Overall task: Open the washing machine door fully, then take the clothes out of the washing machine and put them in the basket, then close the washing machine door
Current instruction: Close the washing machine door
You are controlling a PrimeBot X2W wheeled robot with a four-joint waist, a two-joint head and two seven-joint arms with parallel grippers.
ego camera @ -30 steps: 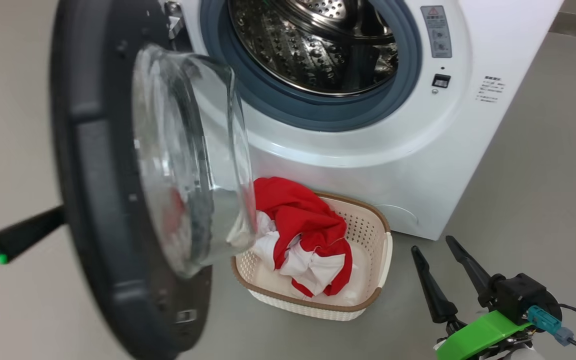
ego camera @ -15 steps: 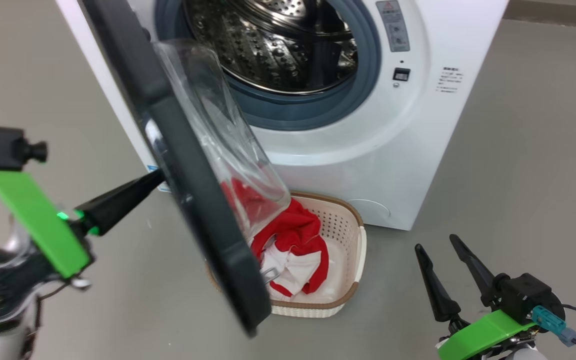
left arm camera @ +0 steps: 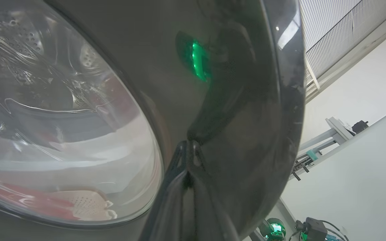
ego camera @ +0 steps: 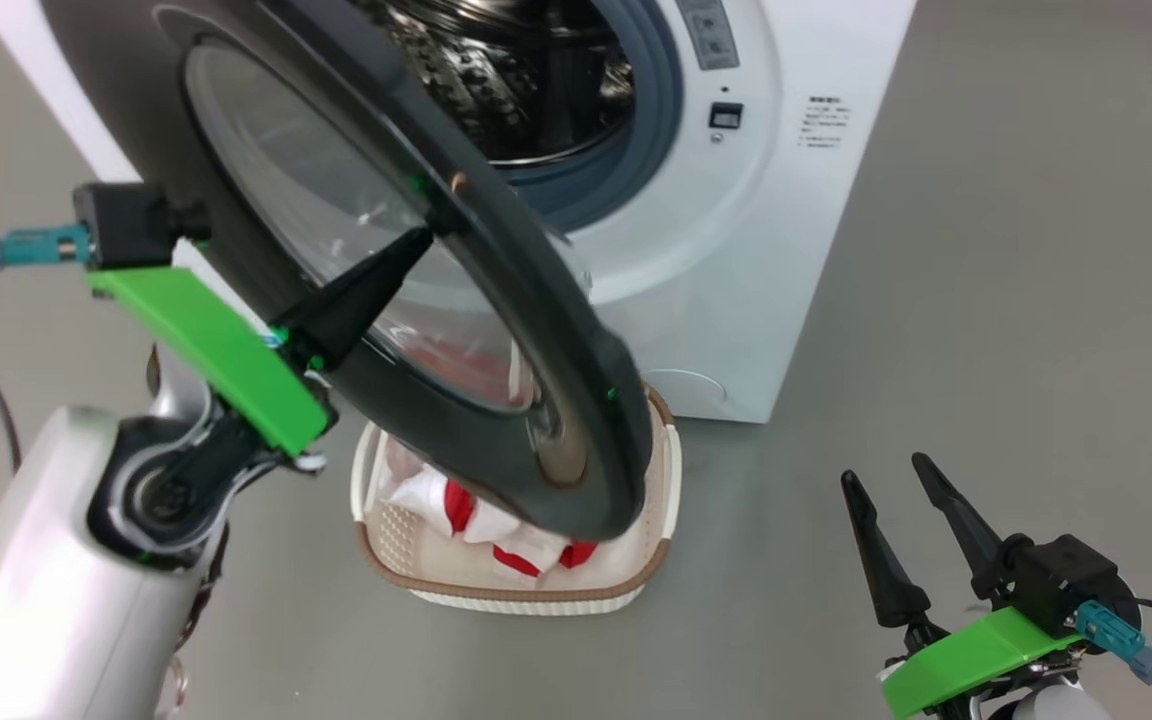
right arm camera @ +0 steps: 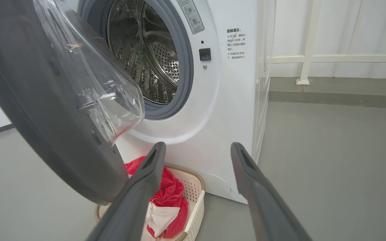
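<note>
Your left gripper [ego camera: 418, 242] is clenched, fingers pressed together with nothing between them, tips against the outer face of the washing machine door [ego camera: 576, 380], on the glossy black ring just beside the glass window; in the left wrist view the tips meet their own reflection there. The door stands half open, angled off the washing machine [ego camera: 736, 300], its clear bowl facing the steel drum [right arm camera: 146, 67]. No garment shows in the visible part of the drum. The clothes [right arm camera: 168, 192], red and white, lie bunched in the basket [ego camera: 496, 592], which sits on the grey floor [ego camera: 986, 300] just in front of the machine, partly hidden under the door in the head view. Your right gripper [ego camera: 886, 470] is released, fingers spread wide, grasping nothing, low at your right and well apart from door and basket
</note>
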